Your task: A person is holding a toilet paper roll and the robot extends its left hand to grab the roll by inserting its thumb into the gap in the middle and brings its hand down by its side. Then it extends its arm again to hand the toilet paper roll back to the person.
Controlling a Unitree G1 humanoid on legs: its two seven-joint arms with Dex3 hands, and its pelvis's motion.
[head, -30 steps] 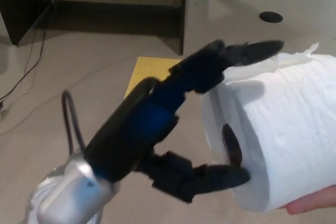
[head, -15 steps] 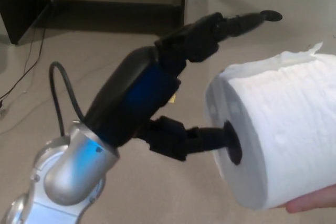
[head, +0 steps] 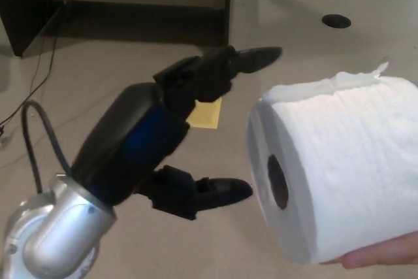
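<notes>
— Looking down from my head camera: where is your left hand?

— Spread wide and empty, my thumb low, my fingers high, just beside the toilet paper roll but apart from it.

— And the roll?

— At the right, its dark core hole facing my thumb, resting on a person's hand.
</notes>
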